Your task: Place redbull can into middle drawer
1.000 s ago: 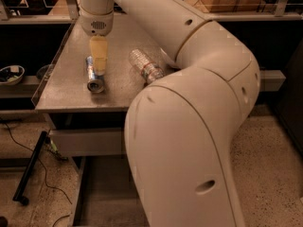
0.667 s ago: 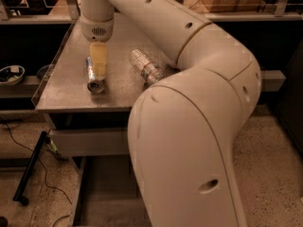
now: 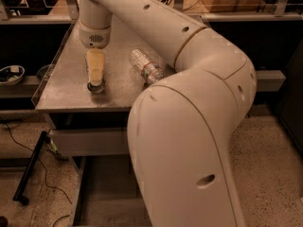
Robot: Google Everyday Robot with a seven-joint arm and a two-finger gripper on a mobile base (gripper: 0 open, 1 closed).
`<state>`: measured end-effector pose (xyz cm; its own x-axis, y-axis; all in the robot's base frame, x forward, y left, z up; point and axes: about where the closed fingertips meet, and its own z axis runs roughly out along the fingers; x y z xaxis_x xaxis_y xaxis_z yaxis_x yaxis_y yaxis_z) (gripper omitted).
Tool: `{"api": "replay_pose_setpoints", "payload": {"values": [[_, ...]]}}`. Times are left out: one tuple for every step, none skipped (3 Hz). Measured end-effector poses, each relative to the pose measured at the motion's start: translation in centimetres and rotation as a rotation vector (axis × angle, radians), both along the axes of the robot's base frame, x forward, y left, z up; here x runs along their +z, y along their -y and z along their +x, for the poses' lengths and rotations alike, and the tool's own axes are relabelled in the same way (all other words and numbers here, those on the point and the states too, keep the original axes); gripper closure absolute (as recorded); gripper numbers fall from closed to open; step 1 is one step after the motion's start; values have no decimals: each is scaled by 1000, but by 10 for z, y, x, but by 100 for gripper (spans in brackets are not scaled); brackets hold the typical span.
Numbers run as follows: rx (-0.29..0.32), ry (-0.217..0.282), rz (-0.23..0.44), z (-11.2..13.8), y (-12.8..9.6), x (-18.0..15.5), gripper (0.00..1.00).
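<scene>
The claw (image 3: 96, 79) is lowered onto the redbull can (image 3: 97, 89) at the left near part of the worktop (image 3: 64, 91); its grip state cannot be determined. A clear bottle (image 3: 146, 66) lies to the right. The middle drawer (image 3: 104, 193) stands open below.

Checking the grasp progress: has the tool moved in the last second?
Yes. Judged against the unmoved water bottle, the tool has come down over the redbull can.

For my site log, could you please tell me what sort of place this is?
Probably a test kitchen: a metal counter with a water bottle, an open drawer below, the pincer low over the redbull can.
</scene>
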<state>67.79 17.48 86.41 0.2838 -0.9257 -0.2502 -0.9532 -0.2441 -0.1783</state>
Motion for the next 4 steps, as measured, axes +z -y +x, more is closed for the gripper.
{"api": "replay_pose_setpoints", "payload": {"values": [[0,-30,-13,2,-5,-20,0],[-1,-34,-14,2,-8,-24,0],[-1,-34,-14,2,-8,-24,19],[-1,-34,-14,2,-8,-24,42]]}}
